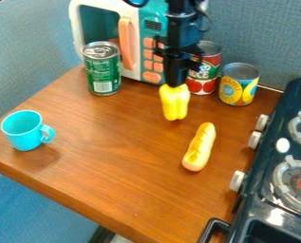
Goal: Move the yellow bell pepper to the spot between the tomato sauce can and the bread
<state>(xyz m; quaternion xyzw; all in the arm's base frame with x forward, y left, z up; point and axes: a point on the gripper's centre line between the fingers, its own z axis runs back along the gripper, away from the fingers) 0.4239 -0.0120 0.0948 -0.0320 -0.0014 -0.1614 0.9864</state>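
One black two-finger gripper (175, 84): hanging at the far side, a bit right of centre, and you've got it closed on the top of the yellow, lobed toy bell pepper (175, 103).
Pepper: upright under your gripper, lower end pointing down at the brown wooden counter (121, 161); can't tell if it's touching.
Bread: a long, scored, yellow-tan toy loaf (199, 148), lying nearer to you and right of the pepper.
Cans: a tall green metal can (103, 71) far left of your gripper, a red-and-green metal can (210, 71) partly behind it, a short yellow-and-blue can (239, 86) just right of that.
Microwave: white-and-teal toy with an orange handle (125, 43), at the far edge.
Cup: turquoise, one handle (25, 132), over on the left.
Stove: black toy with white knobs (271, 178), along the right.
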